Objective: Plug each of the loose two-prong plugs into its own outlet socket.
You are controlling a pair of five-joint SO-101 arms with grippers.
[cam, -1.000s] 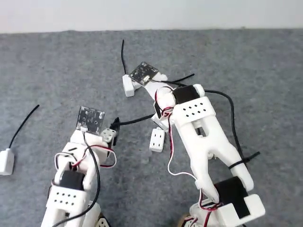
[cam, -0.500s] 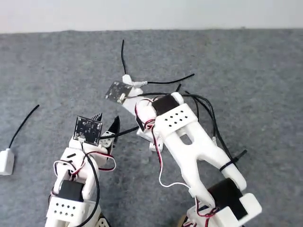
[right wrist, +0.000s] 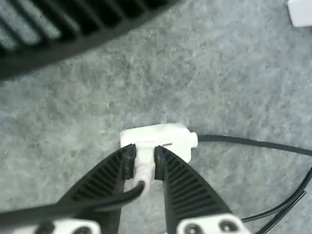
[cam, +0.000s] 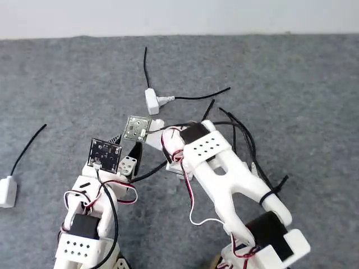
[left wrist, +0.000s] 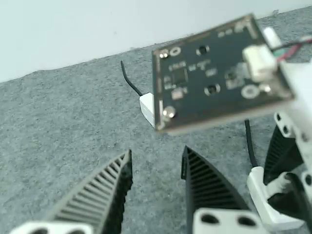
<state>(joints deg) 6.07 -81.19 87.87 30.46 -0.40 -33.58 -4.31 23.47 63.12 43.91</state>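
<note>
The step in hand, as I judge it, is to push the white plug which the right gripper is pinching into the outlet socket below it. Its 2 fingers are pressed on a narrow white part of the plug. The outlet socket lies on the grey mat just beyond the fingertips, and its black cable runs off to one side of the hand.

To do this well, I would keep the pinch firm, because the hold is only on an edge part and the plug may turn between the pads. The plug should be lined up with the socket and then pushed in slowly. The prongs are hidden (so I cannot tell which way they face), and this needs checking before the plug is pushed in.

The right arm is stretched forward and leans toward the other arm, with its wrist tipped down to the mat. The left gripper hangs just beside it, with its 2 fingers spread and nothing between them. One ribbed finger of the left gripper passes close ahead of the right fingertips, so there is little room there. A second plug lies on the mat further ahead of both hands, apart from them.
</note>
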